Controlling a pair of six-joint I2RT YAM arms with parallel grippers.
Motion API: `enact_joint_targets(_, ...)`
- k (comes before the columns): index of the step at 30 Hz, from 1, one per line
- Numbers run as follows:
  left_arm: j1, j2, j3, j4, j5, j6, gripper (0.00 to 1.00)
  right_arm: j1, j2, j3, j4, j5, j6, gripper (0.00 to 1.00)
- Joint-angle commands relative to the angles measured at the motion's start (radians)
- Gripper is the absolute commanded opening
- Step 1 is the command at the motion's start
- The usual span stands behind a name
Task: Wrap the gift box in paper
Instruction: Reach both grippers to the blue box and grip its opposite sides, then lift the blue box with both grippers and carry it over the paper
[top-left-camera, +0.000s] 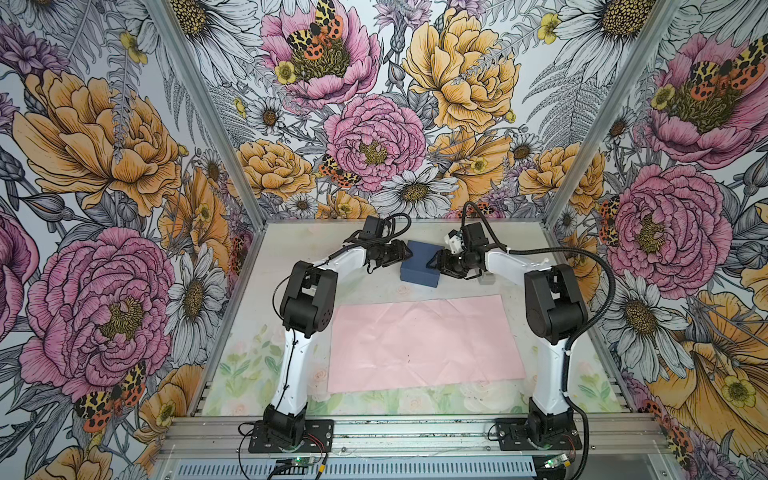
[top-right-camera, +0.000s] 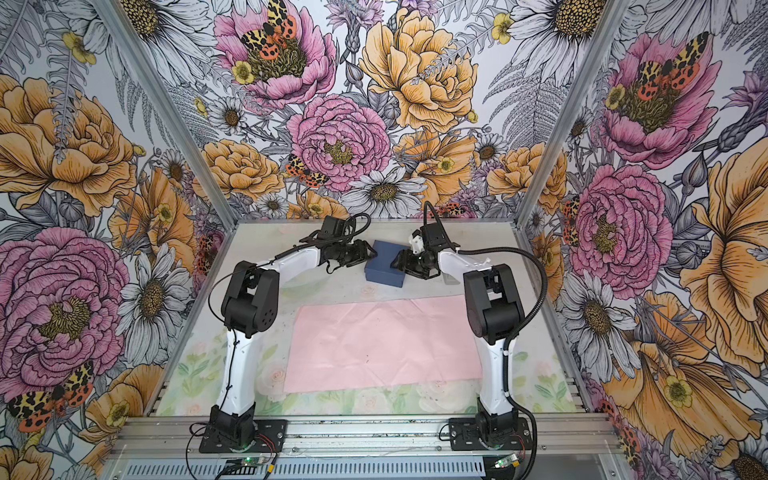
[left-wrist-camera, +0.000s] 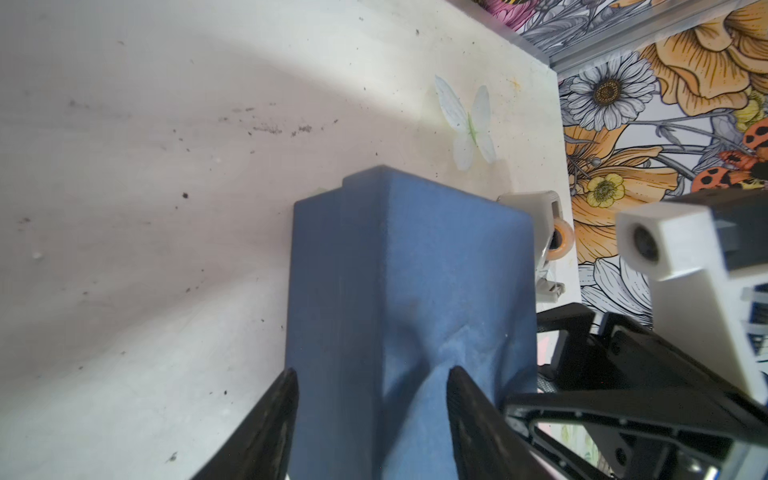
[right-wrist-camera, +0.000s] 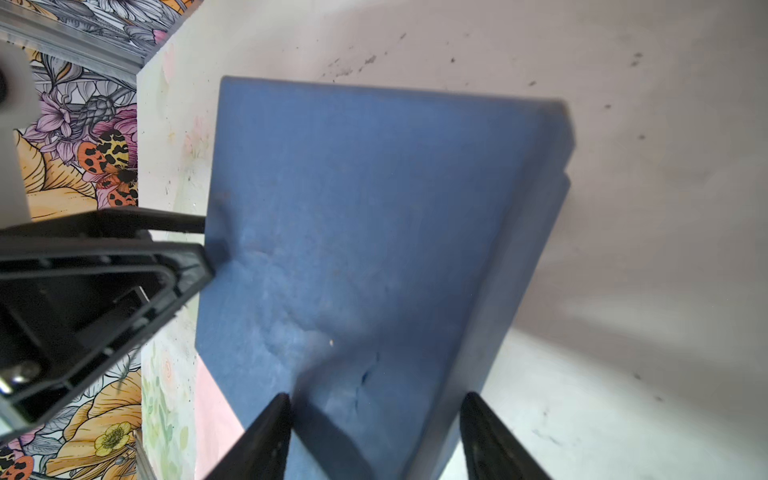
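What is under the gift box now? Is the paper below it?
No. Pale table shows around the gift box, and the paper lies flat, apart from it, nearer the top camera. The spot directly beneath the box is covered and cannot be seen.

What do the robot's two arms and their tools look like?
The left arm and right arm have white tapered links, bulky black joints and black base plates. The left tool and right tool are black with pointed triangular fingers. A thick ribbed black hose follows the right arm, a thin cable the left.
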Motion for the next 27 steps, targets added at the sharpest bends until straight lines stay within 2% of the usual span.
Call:
enact_joint_targets(1, -0.008, -0.002, -0.031, 0.03, 0.005, -0.008, 0.55, 0.019, 0.037, 0.032, 0.005, 0.024, 0.0, 0.59)
enact_joint_targets(10, -0.028, -0.027, -0.077, 0.095, 0.005, -0.049, 0.48, 0.037, 0.03, 0.048, 0.006, 0.049, -0.005, 0.48)
enact_joint_targets(19, -0.044, -0.127, -0.124, 0.126, -0.017, -0.067, 0.47, 0.065, -0.041, 0.057, 0.005, 0.054, -0.005, 0.45)
enact_joint_targets(27, -0.069, -0.215, -0.188, 0.144, -0.029, -0.086, 0.47, 0.077, -0.144, -0.012, 0.005, 0.048, 0.002, 0.43)
